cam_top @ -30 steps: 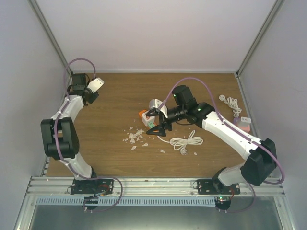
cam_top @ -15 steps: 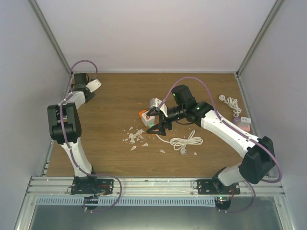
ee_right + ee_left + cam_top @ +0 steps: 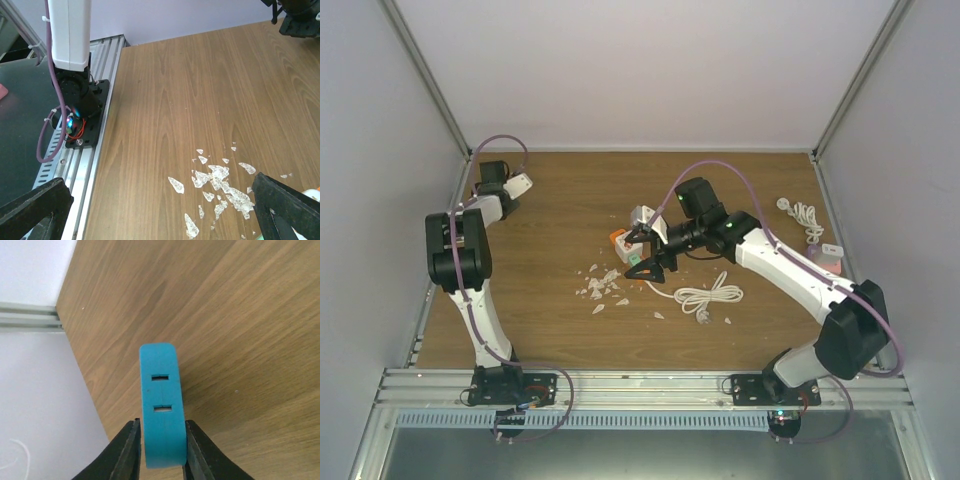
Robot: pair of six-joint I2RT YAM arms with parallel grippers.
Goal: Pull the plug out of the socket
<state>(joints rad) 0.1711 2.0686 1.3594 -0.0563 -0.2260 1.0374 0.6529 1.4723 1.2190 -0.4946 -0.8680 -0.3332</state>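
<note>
A metal rail along the wooden table's front edge carries both arms. The left arm (image 3: 460, 250) reaches to the far left corner, and the right arm (image 3: 790, 275) reaches to the middle.

The left gripper (image 3: 161, 425) is clamped on a blue socket block (image 3: 161, 410). The block's long axis runs straight out from the fingers, and its two slots (image 3: 160, 377) face the wrist camera. Only the left wrist view shows this block; from above it is hidden.

The right gripper (image 3: 642, 253) hangs spread wide and empty, just beside an orange, white and green cube (image 3: 623, 243). A coiled white cable (image 3: 708, 297) lies nearby. White flakes (image 3: 220, 182) are scattered between its fingers in the right wrist view.
</note>
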